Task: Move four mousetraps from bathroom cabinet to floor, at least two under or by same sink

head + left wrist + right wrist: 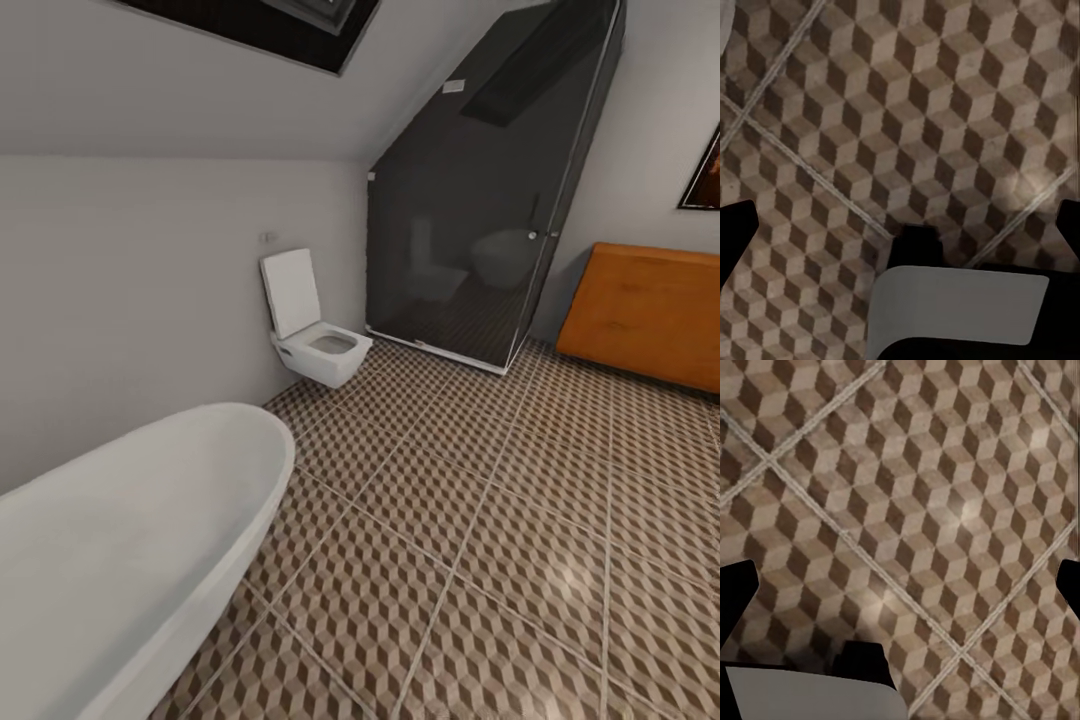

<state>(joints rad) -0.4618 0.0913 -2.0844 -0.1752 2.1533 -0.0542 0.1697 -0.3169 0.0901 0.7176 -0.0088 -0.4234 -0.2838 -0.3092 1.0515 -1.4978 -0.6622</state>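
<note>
Mousetraps are nowhere to be made out at this moment. Standing at the far right of the head view against the pale wall is the low orange-brown wooden cabinet (648, 312), its drawer fronts closed and blurred, with the corner of a dark framed picture (702, 178) above it. The bathroom floor of large square tiles printed with brown, beige and grey cubes (480, 540) spreads from the cabinet across the room, crossed by pale grout lines.

A dark smoked-glass shower enclosure (480, 210) fills the far corner under the sloped ceiling, just beside the cabinet. A white wall-hung toilet with its lid raised (312, 335) sits to the enclosure's left, and the curved rim of a white freestanding bathtub (150, 520) fills the near left.

In the left wrist view the left end effector (900, 229) hangs over bare patterned tiles, its dark fingertips (735, 240) at opposite edges, spread wide with nothing between. In the right wrist view the right end effector (900, 589) is likewise wide apart and empty above the tiles.
</note>
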